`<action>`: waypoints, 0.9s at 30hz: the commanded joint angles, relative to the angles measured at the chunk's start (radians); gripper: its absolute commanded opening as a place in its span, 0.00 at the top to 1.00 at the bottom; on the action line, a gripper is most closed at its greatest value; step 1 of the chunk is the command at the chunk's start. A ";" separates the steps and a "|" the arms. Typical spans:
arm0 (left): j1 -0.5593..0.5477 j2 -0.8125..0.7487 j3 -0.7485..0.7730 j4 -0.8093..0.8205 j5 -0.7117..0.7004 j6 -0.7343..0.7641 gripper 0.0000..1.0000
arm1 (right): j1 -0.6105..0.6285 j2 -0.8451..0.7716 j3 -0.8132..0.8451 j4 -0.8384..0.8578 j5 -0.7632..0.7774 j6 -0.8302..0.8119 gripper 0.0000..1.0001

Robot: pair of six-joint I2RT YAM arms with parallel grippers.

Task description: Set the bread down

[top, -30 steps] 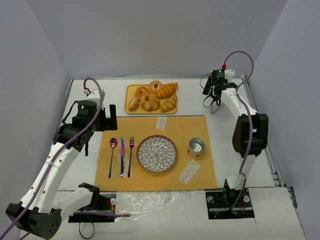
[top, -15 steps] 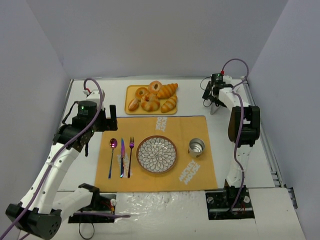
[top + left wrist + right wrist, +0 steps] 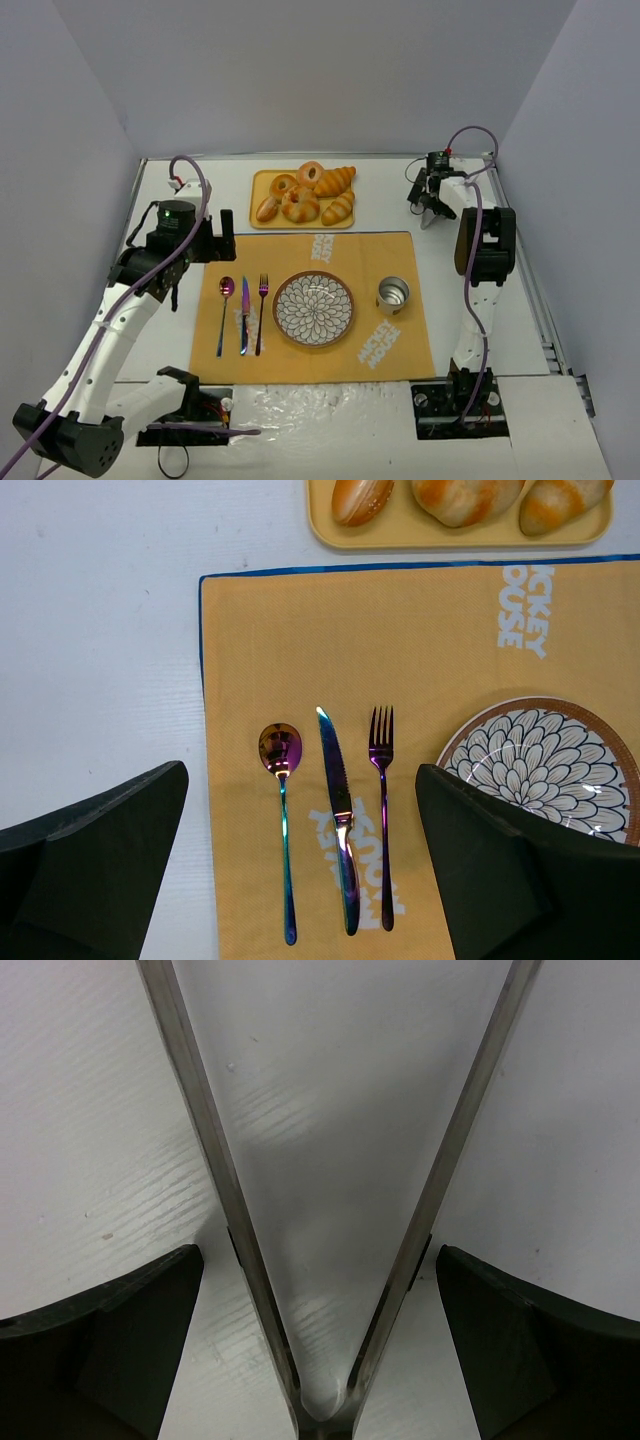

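The bread [image 3: 338, 207] is a small golden ridged roll at the right end of the yellow tray [image 3: 257, 184], beside a larger orange croissant [image 3: 334, 180]. Its lower part shows at the top edge of the left wrist view, bread [image 3: 560, 500]. My left gripper [image 3: 218, 238] hangs open above the placemat's left side; in its wrist view the left gripper [image 3: 300, 780] holds nothing. My right gripper [image 3: 428, 195] is at the far right back, open. In its wrist view the right gripper [image 3: 318, 1290] straddles V-shaped metal tongs [image 3: 205, 1130] lying on the white table.
An orange placemat [image 3: 400, 340] carries a patterned plate [image 3: 313, 308], a metal cup [image 3: 392, 294], and a spoon [image 3: 281, 752], knife [image 3: 337, 800] and fork [image 3: 382, 770]. The tray also holds ring pastries [image 3: 299, 204] and a small bun [image 3: 362, 498]. Grey walls enclose the table.
The right arm's elbow has folded back toward the far right corner, and its gripper has settled low over the tongs. The left arm has not moved.
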 commanded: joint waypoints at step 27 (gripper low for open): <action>-0.002 0.023 0.017 0.044 -0.001 -0.002 0.04 | -0.055 0.108 0.114 0.015 -0.095 0.015 0.13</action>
